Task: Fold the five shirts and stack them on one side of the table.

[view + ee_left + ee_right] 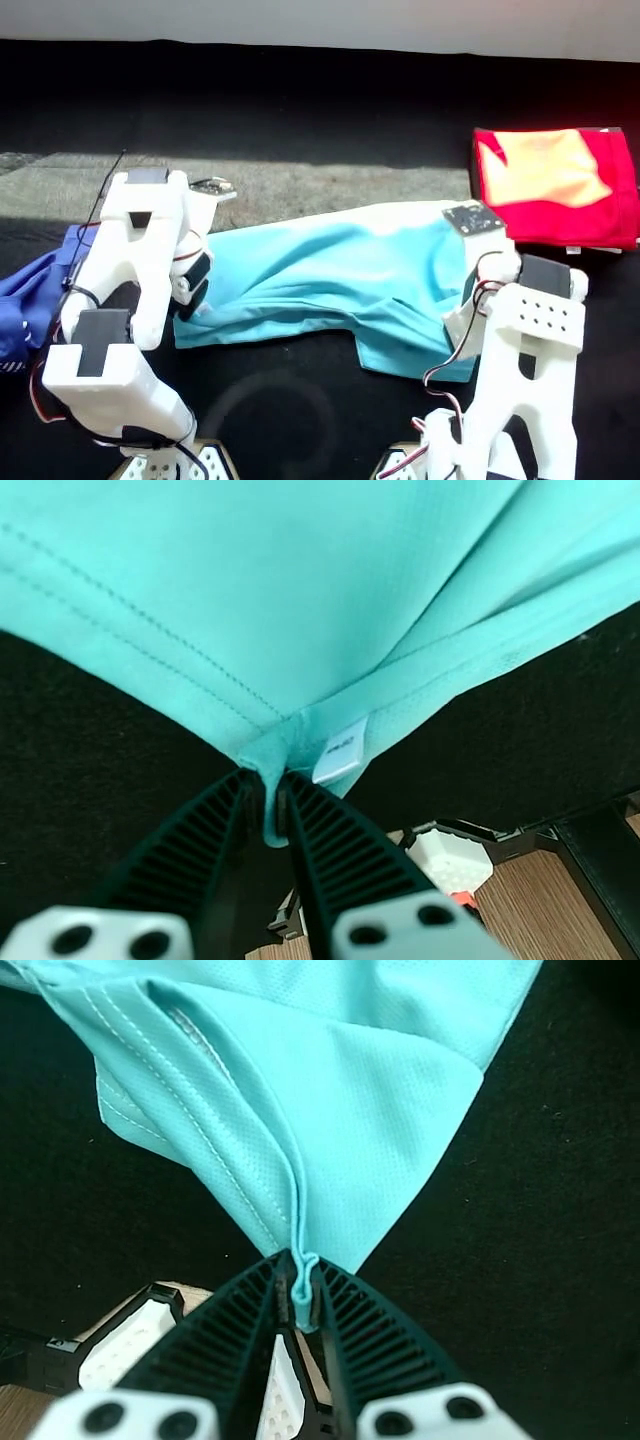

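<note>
A turquoise shirt point(330, 280) lies stretched across the middle of the black table between my two arms. My left gripper point(270, 790) is shut on a hem corner of the turquoise shirt point(300, 600), beside a small white label point(340, 752). My right gripper point(303, 1285) is shut on a folded edge of the turquoise shirt point(330, 1110) at the shirt's other end. In the high view the left gripper point(192, 290) sits at the shirt's left edge and the right gripper point(470, 300) at its right edge. A folded red shirt point(555, 185) lies at the back right.
A crumpled blue shirt point(30, 290) lies at the left edge of the table, behind the left arm. The black table top point(300, 110) stretches open behind the turquoise shirt. A wooden floor point(540, 920) shows past the table's edge.
</note>
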`<state>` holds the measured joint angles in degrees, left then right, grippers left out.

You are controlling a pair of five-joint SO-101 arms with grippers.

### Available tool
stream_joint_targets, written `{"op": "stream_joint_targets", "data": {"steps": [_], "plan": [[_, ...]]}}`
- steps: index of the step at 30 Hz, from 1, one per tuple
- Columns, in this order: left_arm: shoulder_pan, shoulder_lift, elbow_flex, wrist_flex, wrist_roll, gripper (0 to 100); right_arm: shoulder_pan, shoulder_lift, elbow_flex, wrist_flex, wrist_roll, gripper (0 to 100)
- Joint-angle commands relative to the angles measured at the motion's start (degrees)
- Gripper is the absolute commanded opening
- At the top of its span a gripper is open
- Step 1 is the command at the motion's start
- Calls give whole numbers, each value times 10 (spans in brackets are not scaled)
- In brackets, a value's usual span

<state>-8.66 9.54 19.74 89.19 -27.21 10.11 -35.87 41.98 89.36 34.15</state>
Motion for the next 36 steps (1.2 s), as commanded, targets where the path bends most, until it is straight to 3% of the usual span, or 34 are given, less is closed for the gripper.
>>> {"op": "stream_joint_targets", "data": {"steps": [1,10,16,23,27,29,36], "plan": [[-7,-28,4,-20,-4,9,14,-17,-12,3,10,5],[-15,-33,-29,-16,-4,56,-54,-17,-1,9,6,12],[-33,-32,-121,38,-4,192,-104,-18,-8,44,6,155],[-48,-27,-266,63,-1,184,-116,-81,-92,65,6,161],[-9,-9,-249,24,46,0,-115,-83,-125,23,-17,91],[15,24,-242,-4,62,23,-115,-52,-125,-26,-51,0],[24,190,-277,-62,89,9,-126,166,-131,-165,-112,6]]}}
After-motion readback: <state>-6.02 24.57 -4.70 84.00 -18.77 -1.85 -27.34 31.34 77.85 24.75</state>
